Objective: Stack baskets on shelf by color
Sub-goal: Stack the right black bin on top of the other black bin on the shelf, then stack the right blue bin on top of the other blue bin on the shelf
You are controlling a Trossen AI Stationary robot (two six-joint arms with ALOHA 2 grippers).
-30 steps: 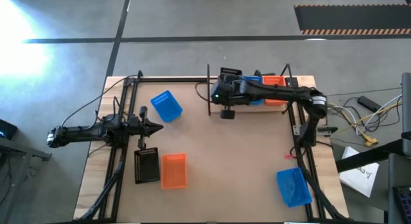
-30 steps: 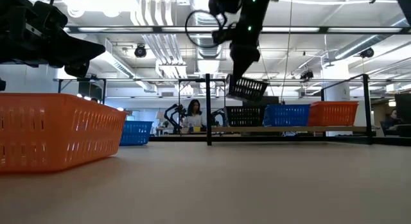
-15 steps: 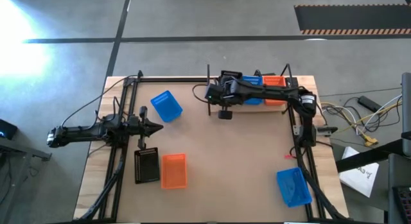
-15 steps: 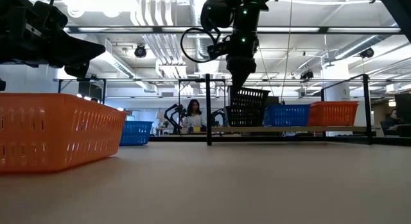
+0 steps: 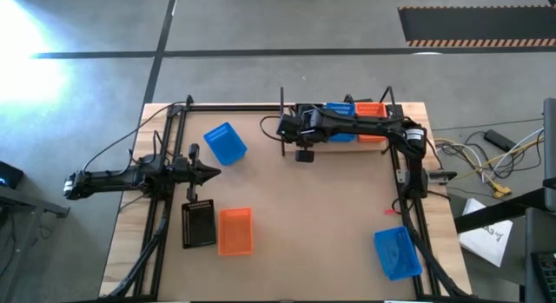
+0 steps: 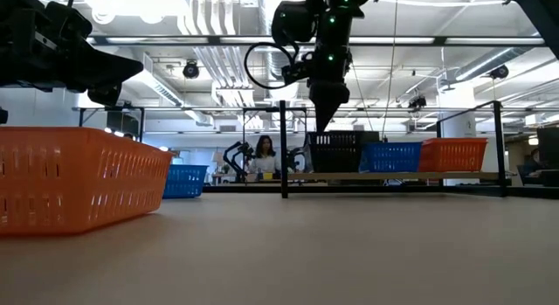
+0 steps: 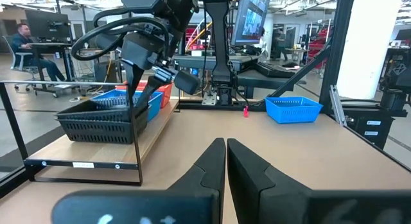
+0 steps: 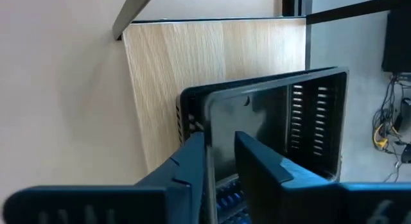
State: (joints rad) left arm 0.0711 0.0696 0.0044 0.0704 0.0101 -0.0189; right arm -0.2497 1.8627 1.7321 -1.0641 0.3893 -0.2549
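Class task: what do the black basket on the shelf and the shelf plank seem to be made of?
Black basket: probably moulded plastic, matte, with even slotted sides. Shelf plank: pale wood or wood-look laminate, smooth, with fine straight grain lines.

In the high view, the black basket [image 5: 306, 112] on the shelf [image 5: 408, 108] is largely covered by the right arm, and the right gripper [image 5: 300, 128] is too small for its jaws to be read. In the low view, the near orange basket [image 6: 74, 178] is cut off at the left edge. People [image 6: 260, 156] far behind the table are too small to be made out.
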